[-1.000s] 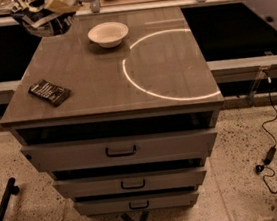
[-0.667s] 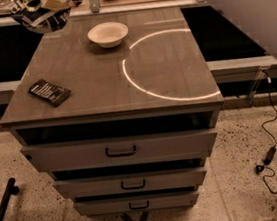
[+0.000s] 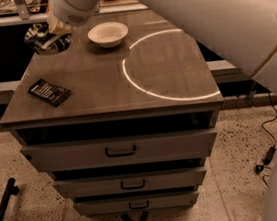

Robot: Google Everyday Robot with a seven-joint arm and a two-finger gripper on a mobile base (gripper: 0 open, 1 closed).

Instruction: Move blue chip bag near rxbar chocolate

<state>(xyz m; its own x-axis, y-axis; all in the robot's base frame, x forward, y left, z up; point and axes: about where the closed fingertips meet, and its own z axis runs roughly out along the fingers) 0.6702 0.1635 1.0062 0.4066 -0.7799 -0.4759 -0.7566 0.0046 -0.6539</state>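
The claw (image 3: 53,35), pinching the bag (image 3: 38,40), is dropping lower over the desk's (image 3: 164,74) far-left corner beside the bowl (image 3: 108,34), bringing the bag closer to the bar (image 3: 49,91), though well apart yet.
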